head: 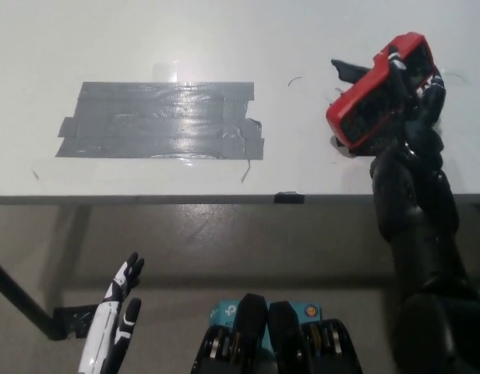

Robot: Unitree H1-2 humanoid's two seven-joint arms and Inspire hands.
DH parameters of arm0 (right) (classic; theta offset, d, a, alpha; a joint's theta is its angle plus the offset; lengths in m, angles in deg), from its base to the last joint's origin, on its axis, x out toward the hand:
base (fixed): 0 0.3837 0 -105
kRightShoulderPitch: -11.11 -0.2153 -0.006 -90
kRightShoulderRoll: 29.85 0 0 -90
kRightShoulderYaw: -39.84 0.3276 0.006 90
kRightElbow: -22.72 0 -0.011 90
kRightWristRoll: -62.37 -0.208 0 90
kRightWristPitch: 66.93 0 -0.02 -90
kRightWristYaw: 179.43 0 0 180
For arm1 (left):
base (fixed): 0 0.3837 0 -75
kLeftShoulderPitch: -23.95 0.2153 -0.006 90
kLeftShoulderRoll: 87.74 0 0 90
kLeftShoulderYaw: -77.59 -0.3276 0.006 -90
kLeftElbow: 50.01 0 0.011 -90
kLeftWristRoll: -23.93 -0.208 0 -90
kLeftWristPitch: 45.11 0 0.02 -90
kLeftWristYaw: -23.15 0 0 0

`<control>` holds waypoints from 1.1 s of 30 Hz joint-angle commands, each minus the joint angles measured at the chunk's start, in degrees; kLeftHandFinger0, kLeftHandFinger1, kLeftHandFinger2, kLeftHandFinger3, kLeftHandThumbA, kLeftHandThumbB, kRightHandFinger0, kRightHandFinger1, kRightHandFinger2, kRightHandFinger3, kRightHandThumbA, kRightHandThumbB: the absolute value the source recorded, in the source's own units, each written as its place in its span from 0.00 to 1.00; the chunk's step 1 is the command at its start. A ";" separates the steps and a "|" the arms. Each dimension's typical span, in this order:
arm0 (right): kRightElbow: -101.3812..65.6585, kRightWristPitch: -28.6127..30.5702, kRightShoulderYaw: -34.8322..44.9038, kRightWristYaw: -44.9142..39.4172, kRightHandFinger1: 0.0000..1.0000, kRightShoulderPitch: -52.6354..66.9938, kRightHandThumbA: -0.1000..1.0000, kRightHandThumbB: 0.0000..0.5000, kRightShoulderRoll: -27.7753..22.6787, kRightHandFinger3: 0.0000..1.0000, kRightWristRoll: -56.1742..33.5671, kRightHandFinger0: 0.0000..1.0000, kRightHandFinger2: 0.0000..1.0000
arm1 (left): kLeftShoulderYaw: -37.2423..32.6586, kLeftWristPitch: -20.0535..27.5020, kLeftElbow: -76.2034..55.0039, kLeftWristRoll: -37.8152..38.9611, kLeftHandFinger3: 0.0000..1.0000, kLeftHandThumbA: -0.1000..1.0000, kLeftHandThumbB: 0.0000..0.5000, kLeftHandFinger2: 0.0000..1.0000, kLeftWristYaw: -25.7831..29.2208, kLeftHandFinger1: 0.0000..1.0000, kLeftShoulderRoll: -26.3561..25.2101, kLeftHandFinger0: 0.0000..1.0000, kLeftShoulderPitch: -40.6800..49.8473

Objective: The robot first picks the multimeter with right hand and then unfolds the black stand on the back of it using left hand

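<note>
Red multimeter (378, 92), tilted, at 2 o'clock, held in black right hand (411, 105).
White left hand (119, 312) at 7 o'clock: fingers apart, holding nothing; grey tape patch (162, 121) on table (224, 39).

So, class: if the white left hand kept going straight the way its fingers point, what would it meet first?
The left hand points up the picture, slightly right, so it would likely meet the table edge first, near the grey tape patch. Depth is unclear; it might pass underneath.

No text, label, brand or number can be read. The red-cased multimeter (378, 92) at the upper right shows no legible marking, and neither does the grey tape patch (162, 121) on the worktop (224, 39), upper left.
</note>
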 commanded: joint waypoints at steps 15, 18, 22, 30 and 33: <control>-54.61 -22.05 -6.18 -18.19 0.16 16.24 0.00 0.43 6.20 0.30 -54.78 0.00 0.66 | -2.95 -3.27 -20.19 0.97 1.00 1.00 0.34 1.00 -2.64 1.00 1.47 1.00 -1.79; -60.54 -22.05 -11.81 -21.22 0.10 21.34 0.00 0.45 5.67 0.18 -56.95 0.00 0.56 | -4.06 -5.24 -26.22 1.66 1.00 1.00 0.31 1.00 -3.49 1.00 2.39 1.00 -5.16; -67.67 -22.05 -16.56 -20.79 0.08 26.10 0.00 0.44 6.37 0.14 -57.61 0.00 0.51 | -5.25 -8.90 -31.50 2.14 1.00 1.00 0.40 1.00 -4.58 1.00 3.42 1.00 -9.77; -72.80 -22.05 -20.48 -23.69 0.10 26.13 0.00 0.34 5.14 0.05 -60.15 0.00 0.51 | -5.86 -11.93 -33.25 2.08 1.00 1.00 0.38 1.00 -4.84 1.00 4.13 1.00 -18.74; -73.26 -22.05 -20.97 -23.44 0.09 25.22 0.00 0.34 4.65 0.04 -60.17 0.00 0.52 | -5.73 -12.28 -33.25 2.16 1.00 1.00 0.38 1.00 -4.76 1.00 3.98 1.00 -20.07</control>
